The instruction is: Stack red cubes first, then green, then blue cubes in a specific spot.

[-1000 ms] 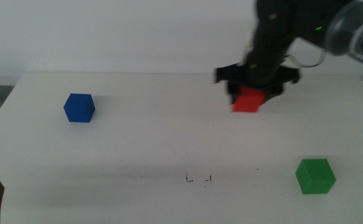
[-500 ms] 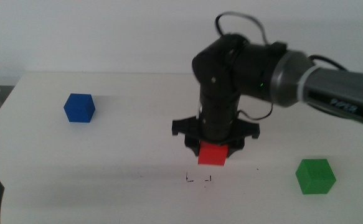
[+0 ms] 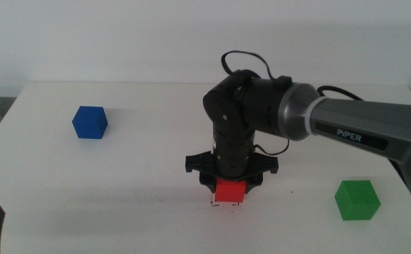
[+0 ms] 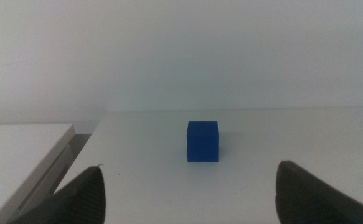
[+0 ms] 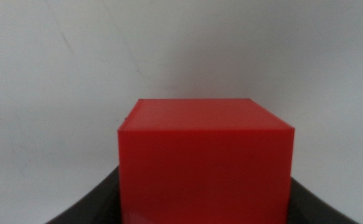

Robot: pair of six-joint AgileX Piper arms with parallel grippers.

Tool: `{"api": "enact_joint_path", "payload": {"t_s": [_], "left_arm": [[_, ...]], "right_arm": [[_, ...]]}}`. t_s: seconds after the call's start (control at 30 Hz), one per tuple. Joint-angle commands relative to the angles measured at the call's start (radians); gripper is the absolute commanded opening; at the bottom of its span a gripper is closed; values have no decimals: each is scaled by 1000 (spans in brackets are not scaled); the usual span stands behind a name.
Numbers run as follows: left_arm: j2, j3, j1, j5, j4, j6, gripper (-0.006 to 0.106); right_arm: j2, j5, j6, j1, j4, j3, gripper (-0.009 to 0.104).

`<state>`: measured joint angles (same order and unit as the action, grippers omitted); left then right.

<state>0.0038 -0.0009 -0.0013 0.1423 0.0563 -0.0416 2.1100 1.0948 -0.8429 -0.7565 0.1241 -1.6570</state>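
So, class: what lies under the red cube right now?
The red cube, held in the right gripper, sits over small black corner marks on the white table. Only the marks' edges show; whether the cube touches down is hidden. The left gripper waits, open.

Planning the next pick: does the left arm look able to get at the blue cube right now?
Probably yes. The left gripper is open and faces the blue cube with only bare table between; the right gripper holds the red cube elsewhere.
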Motion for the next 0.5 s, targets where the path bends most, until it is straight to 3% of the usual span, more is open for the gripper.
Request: {"api": "enact_joint_path", "payload": {"t_s": [0.0, 0.47], "left_arm": [[-4, 1, 0, -5, 2, 5, 94], [-4, 1, 0, -5, 2, 5, 94]], "right_arm": [[4, -9, 18, -11, 5, 1, 28], [26, -22, 32, -20, 5, 1, 28]]}}
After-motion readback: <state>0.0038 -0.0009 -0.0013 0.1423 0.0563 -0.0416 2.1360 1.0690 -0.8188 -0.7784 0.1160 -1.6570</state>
